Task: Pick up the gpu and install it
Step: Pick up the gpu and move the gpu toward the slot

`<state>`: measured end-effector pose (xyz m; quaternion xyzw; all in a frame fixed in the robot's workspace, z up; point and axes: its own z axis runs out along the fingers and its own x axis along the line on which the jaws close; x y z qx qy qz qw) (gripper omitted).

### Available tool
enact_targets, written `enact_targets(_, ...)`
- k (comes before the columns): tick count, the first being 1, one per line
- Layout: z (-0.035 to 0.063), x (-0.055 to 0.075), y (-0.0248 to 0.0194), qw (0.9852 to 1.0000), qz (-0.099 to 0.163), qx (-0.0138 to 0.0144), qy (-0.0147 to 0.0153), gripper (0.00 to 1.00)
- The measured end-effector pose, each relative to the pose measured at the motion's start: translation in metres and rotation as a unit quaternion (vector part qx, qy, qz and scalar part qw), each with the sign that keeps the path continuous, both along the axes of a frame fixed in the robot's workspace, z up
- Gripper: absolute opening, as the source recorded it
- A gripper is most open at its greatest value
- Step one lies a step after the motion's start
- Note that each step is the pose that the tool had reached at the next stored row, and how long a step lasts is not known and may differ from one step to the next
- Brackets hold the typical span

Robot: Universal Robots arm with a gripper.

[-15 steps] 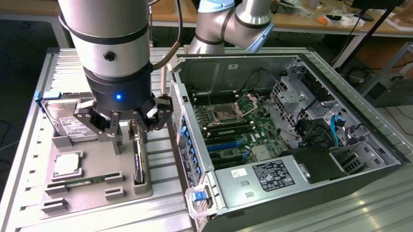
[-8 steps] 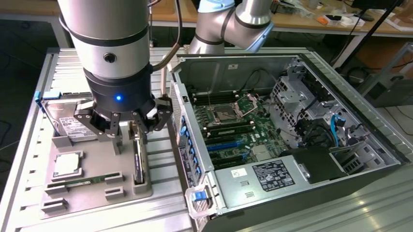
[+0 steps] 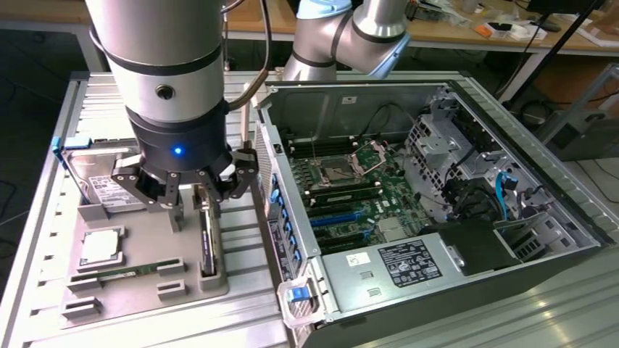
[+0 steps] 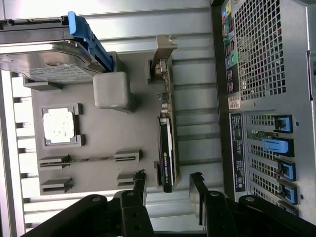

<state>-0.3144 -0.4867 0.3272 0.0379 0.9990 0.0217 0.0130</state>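
Well, the gripper [image 4: 168, 184] hangs partly open with nothing in it, a finger either side of the line of the gpu [image 4: 167, 148], which stands on edge in a slot of the grey tray [image 4: 108, 143], just beside the open computer case [image 3: 320, 109]. My worry is an off-centre pinch: caught near one end, a thin card like that could tip or bind in its slot, and a finger could snag the tray's raised blocks. The case wall is close too, so a careless swing might clip it. In the exterior view the gripper covers the card's far end, so I can't tell where along it the fingers stand, how high above it they are, or which motherboard slot is meant for it
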Motion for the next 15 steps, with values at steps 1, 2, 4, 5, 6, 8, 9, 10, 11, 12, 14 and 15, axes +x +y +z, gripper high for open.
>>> enact_targets(1,-0.0004,0.0000,0.0000,1.0000,0.000,0.0000,0.0000,0.48)
enact_targets(2,-0.0009,0.0000,0.0000,1.0000,0.000,0.0000,0.0000,0.48)
enact_targets(4,-0.0019,0.0000,0.0000,1.0000,0.000,0.0000,0.0000,0.48)
enact_targets(5,-0.0025,0.0000,0.0000,1.0000,0.000,0.0000,0.0000,0.48)
enact_targets(6,-0.0030,0.0000,0.0000,1.0000,0.000,0.0000,0.0000,0.48)
enact_targets(8,-0.0044,0.0000,0.0000,1.0000,0.000,0.0000,0.0000,0.48)
enact_targets(9,-0.0051,0.0000,0.0000,1.0000,0.000,0.0000,0.0000,0.48)
enact_targets(10,-0.0057,0.0000,0.0000,1.0000,0.000,0.0000,0.0000,0.48)
enact_targets(11,-0.0063,0.0000,0.0000,1.0000,0.000,0.0000,0.0000,0.48)
enact_targets(12,-0.0069,0.0000,0.0000,1.0000,0.000,0.0000,0.0000,0.48)
enact_targets(14,-0.0086,0.0000,0.0000,1.0000,0.000,0.0000,0.0000,0.48)
enact_targets(15,-0.0093,0.0000,0.0000,1.0000,0.000,0.0000,0.0000,0.48)
